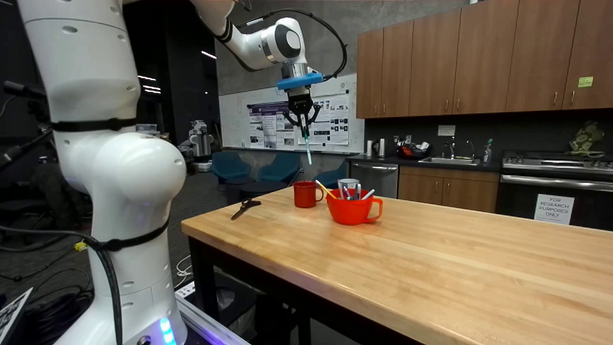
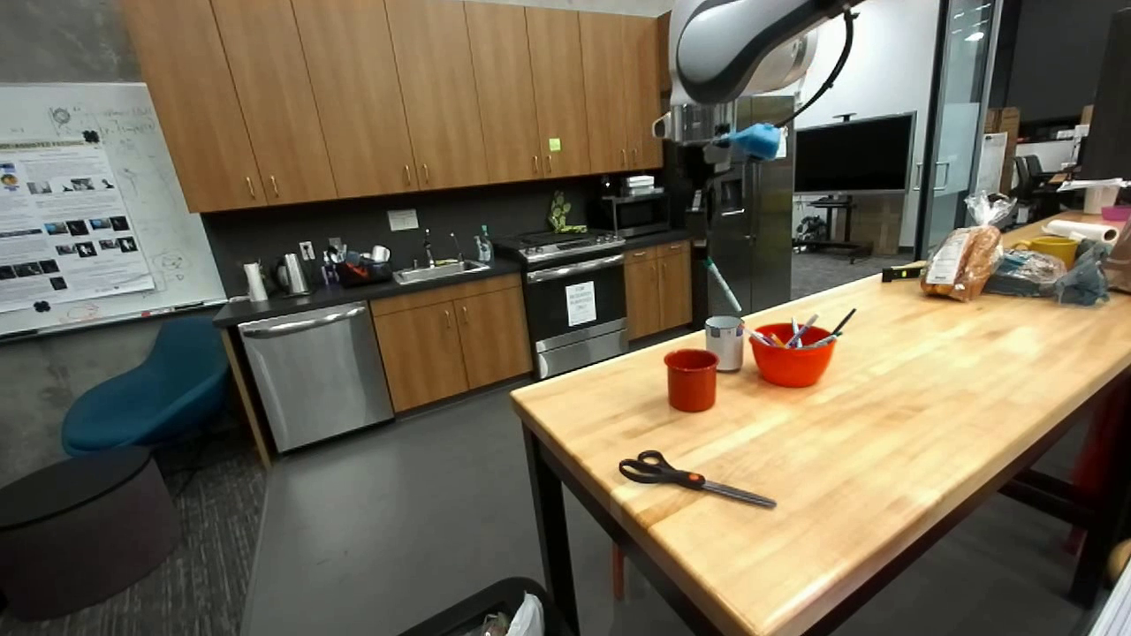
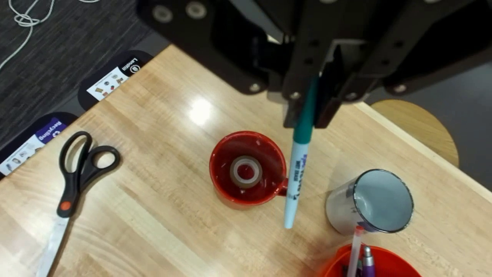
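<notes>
Gripper (image 3: 306, 123) is pinching a marker (image 3: 297, 169), which is hanging slantwise beneath it. Farther below, a mug (image 2: 692, 383), a cup (image 2: 726, 346) and a bowl (image 2: 793, 367) are standing on the worktop (image 2: 892, 424).

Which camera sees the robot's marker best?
The wrist view, because the marker looks biggest there: you see its teal end and some lettering. In both exterior views it looks small and thin, hanging tilted below the gripper, no lettering readable.
</notes>
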`<act>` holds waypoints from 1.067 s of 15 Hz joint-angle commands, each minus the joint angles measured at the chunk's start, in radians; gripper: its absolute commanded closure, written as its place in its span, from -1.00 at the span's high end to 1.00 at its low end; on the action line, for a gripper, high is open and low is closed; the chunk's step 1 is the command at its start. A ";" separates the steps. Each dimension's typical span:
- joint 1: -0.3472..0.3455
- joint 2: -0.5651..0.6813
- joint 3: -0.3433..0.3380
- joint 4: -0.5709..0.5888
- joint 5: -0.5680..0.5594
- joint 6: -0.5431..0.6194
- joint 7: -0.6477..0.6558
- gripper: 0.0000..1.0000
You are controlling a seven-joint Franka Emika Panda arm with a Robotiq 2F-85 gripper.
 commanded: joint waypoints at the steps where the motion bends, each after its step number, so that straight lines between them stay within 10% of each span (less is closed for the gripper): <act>1: -0.011 -0.083 -0.055 -0.101 0.008 0.104 -0.092 -0.93; 16: -0.086 -0.002 -0.199 -0.297 0.021 0.430 -0.227 -0.93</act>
